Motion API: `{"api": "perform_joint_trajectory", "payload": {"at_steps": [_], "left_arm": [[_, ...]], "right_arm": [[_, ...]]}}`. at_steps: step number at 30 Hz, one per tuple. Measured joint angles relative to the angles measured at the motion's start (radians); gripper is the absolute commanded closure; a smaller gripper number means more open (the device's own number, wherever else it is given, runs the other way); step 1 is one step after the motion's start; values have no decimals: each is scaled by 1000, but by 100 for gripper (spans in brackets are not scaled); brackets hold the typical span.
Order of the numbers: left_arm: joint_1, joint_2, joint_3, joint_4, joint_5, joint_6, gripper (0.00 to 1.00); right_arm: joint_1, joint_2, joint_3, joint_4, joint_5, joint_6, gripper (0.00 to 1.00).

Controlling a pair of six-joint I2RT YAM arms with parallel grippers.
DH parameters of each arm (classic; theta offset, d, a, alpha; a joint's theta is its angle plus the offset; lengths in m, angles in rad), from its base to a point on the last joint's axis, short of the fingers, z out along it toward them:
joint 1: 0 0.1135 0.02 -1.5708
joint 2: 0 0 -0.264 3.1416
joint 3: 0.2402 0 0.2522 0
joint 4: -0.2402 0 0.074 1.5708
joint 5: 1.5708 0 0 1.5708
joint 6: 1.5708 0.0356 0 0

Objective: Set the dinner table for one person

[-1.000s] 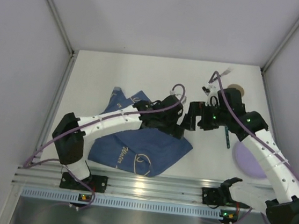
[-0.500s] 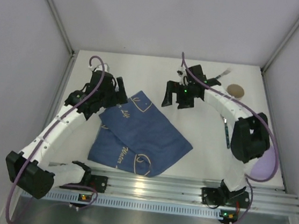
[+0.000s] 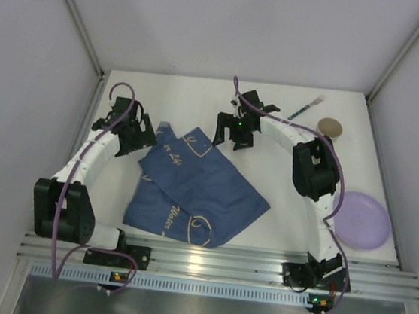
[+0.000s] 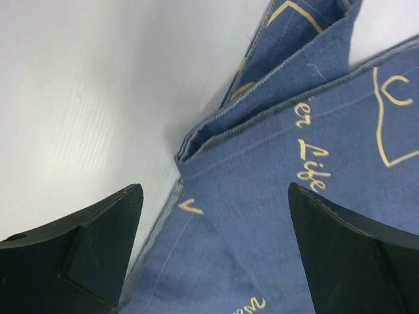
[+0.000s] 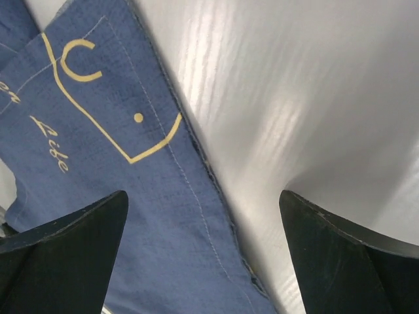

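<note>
Left gripper (image 4: pixel 216 222): my jaws are spread wide, nothing between them, above the folded corner of the blue cloth (image 4: pixel 314 216). The dinner table (image 4: pixel 78 91) lies white beneath my left side. Right gripper (image 5: pixel 206 229): jaws likewise spread, straddling the cloth's edge, table beneath my right side.

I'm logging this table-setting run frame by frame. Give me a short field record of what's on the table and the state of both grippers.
dinner table: white, shiny
blue cloth: rumpled, folded over itself, centre-left
purple plate: near right, nothing on it
tan round disc: far right
thin utensil: beside the disc, type unclear
left gripper: open, above the cloth's far-left edge
right gripper: open, above the cloth's far edge
</note>
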Motion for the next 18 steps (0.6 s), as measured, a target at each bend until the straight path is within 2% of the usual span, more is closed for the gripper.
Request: {"api": "perform_joint_trajectory", "payload": {"at_steps": [6,12,15,16,18], "left_arm": [[27,213,20,122,116,61,10],[27,427,171,203,258,126,16],[27,475,216,229,286,154,29],[27,489,230,232,293,164,39],[27,516,256,237,311,184,50]], "right_arm": [[72,26,15,13,-35,16,0],[108,32,14,18,-75,31,0],[107,33,14,18,-82,30,3],[107,33,14,18,-82,30,5],[107,35,14,16,-84,30,11]]}}
